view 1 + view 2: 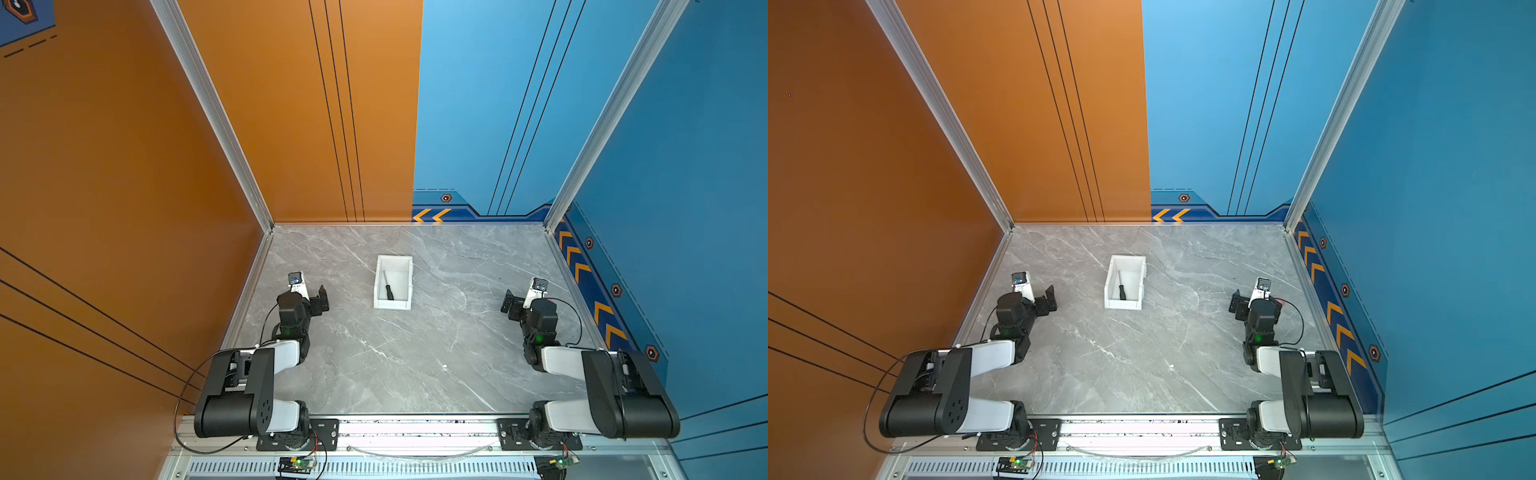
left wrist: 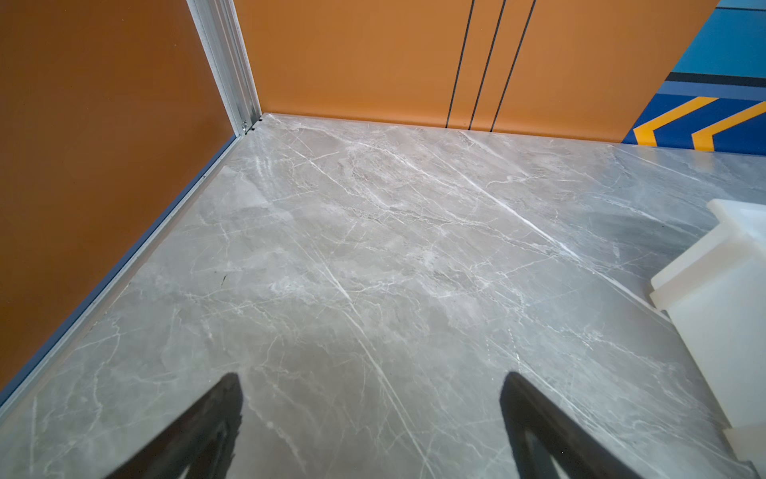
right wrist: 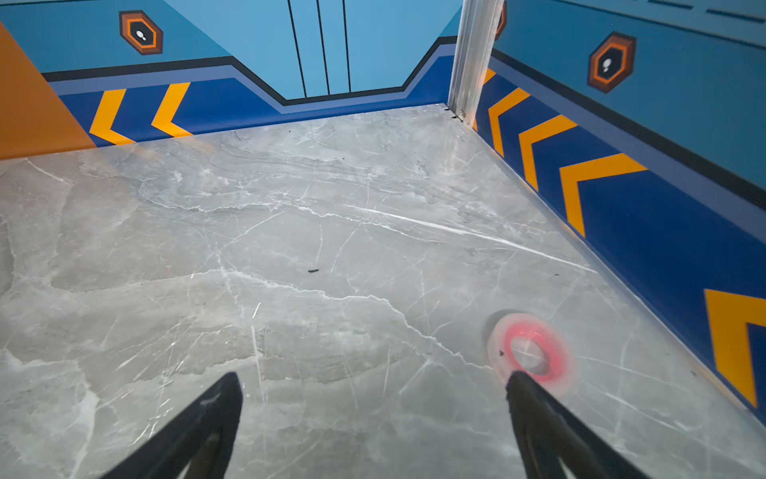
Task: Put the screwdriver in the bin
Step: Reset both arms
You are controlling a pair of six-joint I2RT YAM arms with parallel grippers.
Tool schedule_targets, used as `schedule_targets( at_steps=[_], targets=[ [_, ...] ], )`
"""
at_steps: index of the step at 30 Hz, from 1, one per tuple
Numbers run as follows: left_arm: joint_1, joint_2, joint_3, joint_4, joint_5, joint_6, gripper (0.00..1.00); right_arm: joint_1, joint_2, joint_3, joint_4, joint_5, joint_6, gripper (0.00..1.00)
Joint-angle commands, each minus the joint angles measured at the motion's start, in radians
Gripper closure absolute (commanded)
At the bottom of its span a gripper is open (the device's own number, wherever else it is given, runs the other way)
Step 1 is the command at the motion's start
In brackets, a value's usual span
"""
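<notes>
While screwdriver [image 1: 388,286] lay in bin [image 1: 392,304] | left gripper [image 2: 371,378] near bin, jaws wide, empty | right gripper [image 3: 373,375] farther off, jaws wide, empty

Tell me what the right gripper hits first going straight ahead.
Probably the pink ring on the table, right ahead of one finger of the right gripper; depth is unclear. Otherwise the way looks free.

The left wrist view's edge cuts off the bin [image 2: 721,315], hiding its inside; the right wrist view shows a reddish ring [image 3: 530,329] only as a blur.
</notes>
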Motion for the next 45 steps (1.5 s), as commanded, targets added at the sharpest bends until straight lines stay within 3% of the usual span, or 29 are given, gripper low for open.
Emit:
schedule_targets(
  at_steps=[1,4,6,8,20,45],
  targets=[
    [0.006,0.045,0.011,0.059,-0.008,-0.015,0.02,-0.008,0.118,0.001,0.228,-0.102,0.005,0.00],
    [-0.013,0.057,0.004,0.077,0.010,0.015,0.02,-0.012,0.085,0.048,0.079,-0.131,-0.010,0.00],
    [-0.027,0.111,-0.029,0.191,0.019,0.035,0.02,-0.009,0.109,0.066,0.096,-0.173,-0.021,0.00],
    [-0.038,0.182,-0.053,0.338,0.018,0.052,0.02,-0.003,0.097,0.102,-0.002,-0.172,-0.038,0.00],
    [-0.056,0.159,0.040,0.119,0.026,0.081,0.02,0.015,0.102,0.101,0.010,-0.131,-0.044,0.00],
    [-0.058,0.158,0.037,0.121,0.022,0.079,0.02,0.014,0.103,0.102,0.008,-0.129,-0.041,0.00]
  ],
)
